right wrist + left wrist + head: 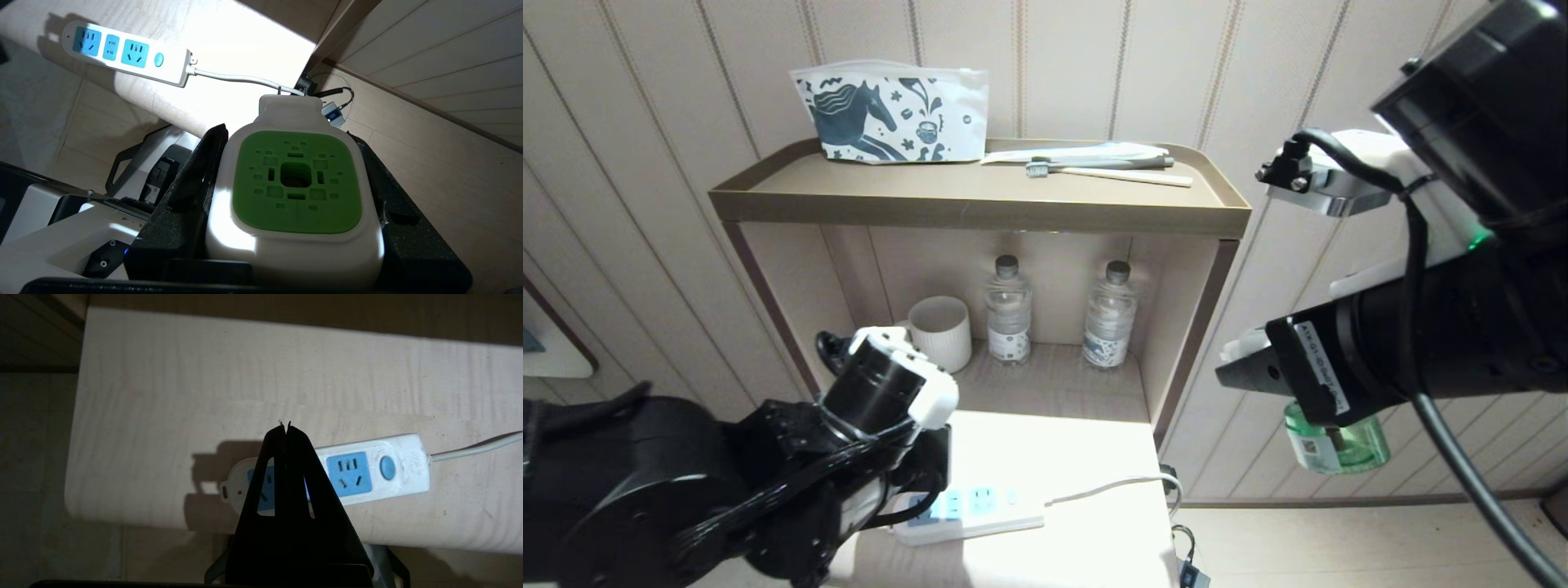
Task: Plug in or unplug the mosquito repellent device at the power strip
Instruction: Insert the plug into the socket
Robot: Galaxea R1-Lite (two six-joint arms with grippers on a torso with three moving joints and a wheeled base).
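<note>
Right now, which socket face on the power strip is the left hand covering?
The end socket farthest from the cord: the shut left hand hangs over it on the power strip. The socket beside the round button shows fully.

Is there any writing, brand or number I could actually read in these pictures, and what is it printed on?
Nothing can be read for certain.
White sticker on the right arm: a printed code, too small to read.
Label on the mosquito repellent device: a square code and tiny print, unreadable.
Water bottles' labels: blurred.
Pouch: horse drawing only, no words.
Power strip: no lettering visible.
</note>
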